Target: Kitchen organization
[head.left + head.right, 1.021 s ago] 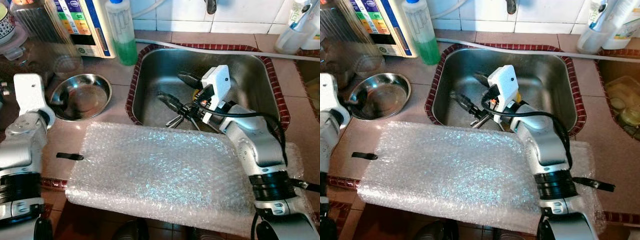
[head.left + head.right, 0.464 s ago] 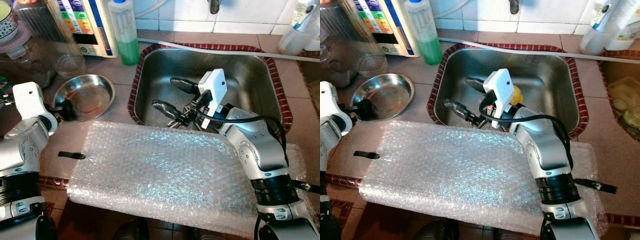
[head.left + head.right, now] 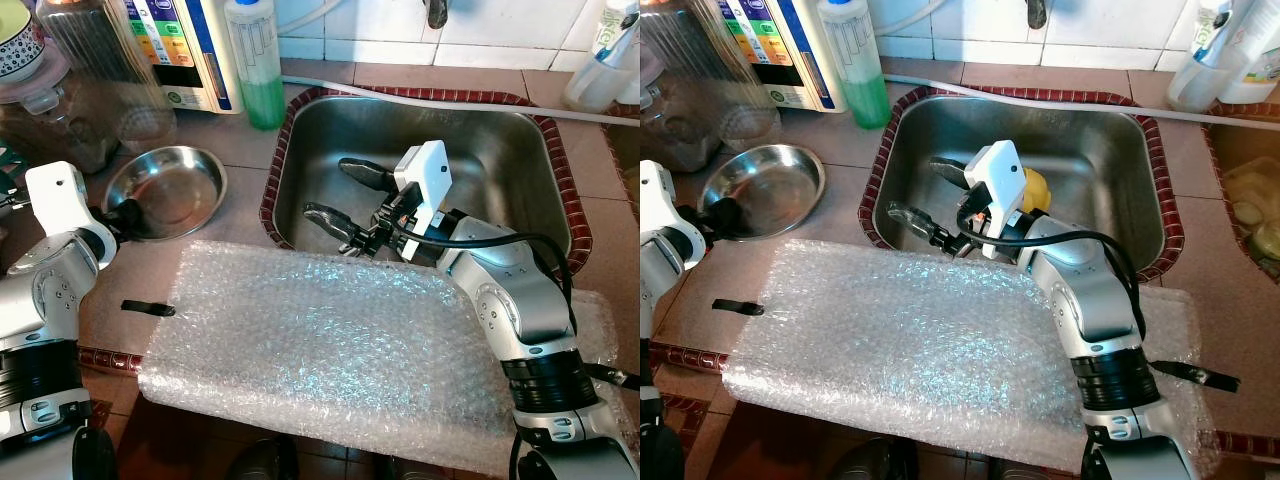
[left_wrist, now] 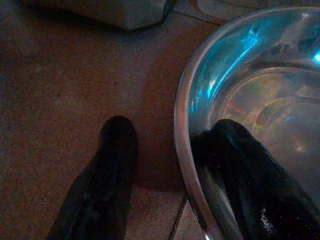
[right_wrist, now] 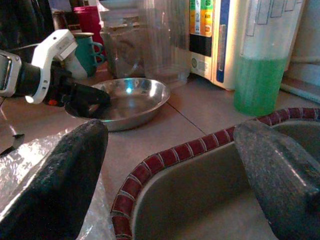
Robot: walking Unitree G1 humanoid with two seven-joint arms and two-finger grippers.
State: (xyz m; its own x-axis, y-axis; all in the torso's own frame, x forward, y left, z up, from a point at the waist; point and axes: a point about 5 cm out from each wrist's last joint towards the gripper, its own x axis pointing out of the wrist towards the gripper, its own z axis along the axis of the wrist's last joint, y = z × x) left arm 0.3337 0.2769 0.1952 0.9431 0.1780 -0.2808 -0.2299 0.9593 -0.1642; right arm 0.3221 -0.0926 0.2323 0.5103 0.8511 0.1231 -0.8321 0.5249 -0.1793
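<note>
The left tool [image 4: 170,165] straddles the near rim of the steel bowl [image 3: 165,190], one finger inside and one outside on the tabletop [image 3: 230,145] (fingers spread, not clamped). The right tool [image 3: 345,195] hangs released over the sink [image 3: 1100,170], which holds a yellow object [image 3: 1037,188]. Bubble wrap [image 3: 320,350] lies flat, long axis running left-right along the tabletop's front edge.

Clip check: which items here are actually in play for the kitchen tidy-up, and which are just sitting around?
In play:
- steel bowl, left tool straddling its rim
- sink, right tool open over it
- bubble wrap on the counter

Sitting around:
- green bottle
- glass jar
- yellow thing in the sink
</note>
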